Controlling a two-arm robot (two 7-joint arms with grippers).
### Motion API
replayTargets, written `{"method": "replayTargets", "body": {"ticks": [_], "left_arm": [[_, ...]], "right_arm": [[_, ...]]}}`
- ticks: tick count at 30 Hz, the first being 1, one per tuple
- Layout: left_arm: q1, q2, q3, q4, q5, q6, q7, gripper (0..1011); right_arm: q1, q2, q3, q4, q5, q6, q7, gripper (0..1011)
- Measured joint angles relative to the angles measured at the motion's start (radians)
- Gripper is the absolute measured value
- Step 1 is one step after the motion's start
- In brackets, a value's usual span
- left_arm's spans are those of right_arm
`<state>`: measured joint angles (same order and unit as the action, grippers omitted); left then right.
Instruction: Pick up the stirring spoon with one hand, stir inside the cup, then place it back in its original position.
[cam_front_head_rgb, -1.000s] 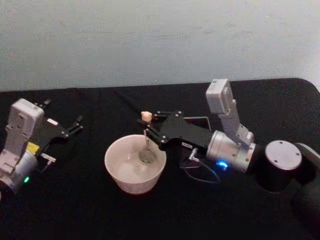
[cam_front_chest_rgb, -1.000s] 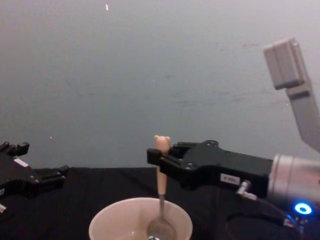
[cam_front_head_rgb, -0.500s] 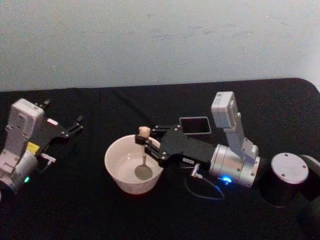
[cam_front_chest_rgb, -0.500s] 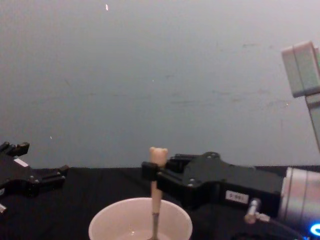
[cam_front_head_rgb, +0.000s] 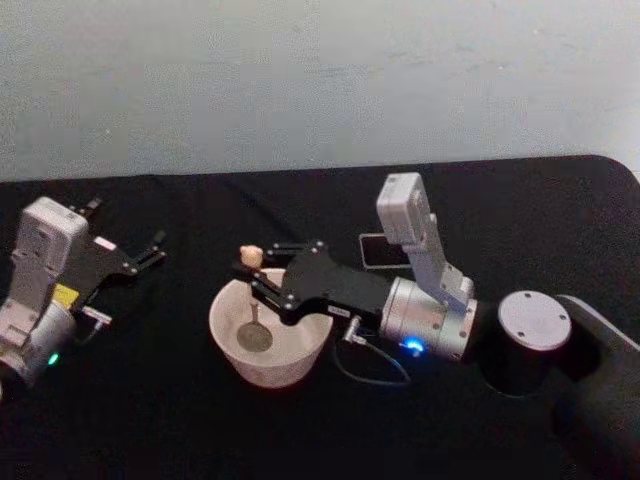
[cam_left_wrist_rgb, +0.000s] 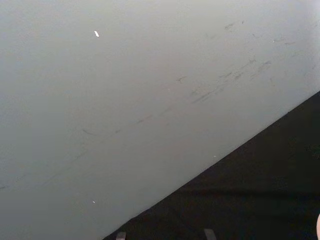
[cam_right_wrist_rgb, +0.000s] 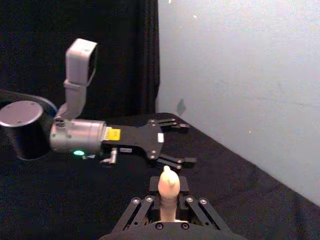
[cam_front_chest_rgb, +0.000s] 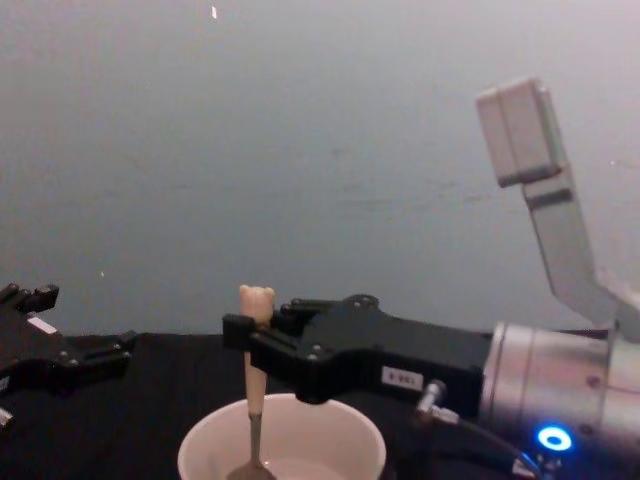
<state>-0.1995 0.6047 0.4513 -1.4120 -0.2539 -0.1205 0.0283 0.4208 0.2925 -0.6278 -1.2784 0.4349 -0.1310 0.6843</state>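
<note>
The right gripper (cam_front_head_rgb: 256, 285) is seen closed on the slim stirring spoon with a beige handle, bear head and shiny round metal bowl (cam_front_chest_rgb: 256, 390). The handle is clamped just below the bear head, and the arm is reached in from 3 o'clock. The spoon is held nearly upright, and its metal bowl is dipped inside the wide round cream-white cup (cam_front_head_rgb: 270, 370), towards the 8 o'clock side of the interior. Whether the cup's floor is touched cannot be told, and no contents can be made out.

At 2 o'clock from the cup, the dark grey square-sectioned upright holder (cam_front_head_rgb: 372, 250) is found, partly hidden behind the right arm. At 9 o'clock, well apart from the cup, the left gripper (cam_front_head_rgb: 152, 250) is parked with its fingers spread and nothing held.

The pick-up is judged done and the stirring is judged to be under way. The return is left: the spoon has to be lifted clear of the rim, carried to the holder and released there.

One spoon, one cup, one holder and two grippers are counted on the black counter (cam_front_head_rgb: 150, 410).
</note>
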Motion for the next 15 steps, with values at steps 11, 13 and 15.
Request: {"method": "replayTargets", "body": {"ticks": [11, 13, 15], "left_arm": [[0.000, 0.000, 0.000, 0.000, 0.000, 0.000, 0.000, 1001], [0.000, 0.000, 0.000, 0.000, 0.000, 0.000, 0.000, 1001], [0.000, 0.000, 0.000, 0.000, 0.000, 0.000, 0.000, 1001]], "right_arm": [[0.041, -0.026, 0.015, 0.064, -0.020, -0.010, -0.030, 188], [0.041, -0.024, 0.019, 0.065, -0.022, -0.010, -0.033, 188], [0.040, -0.021, 0.023, 0.065, -0.024, -0.010, -0.036, 188]]}}
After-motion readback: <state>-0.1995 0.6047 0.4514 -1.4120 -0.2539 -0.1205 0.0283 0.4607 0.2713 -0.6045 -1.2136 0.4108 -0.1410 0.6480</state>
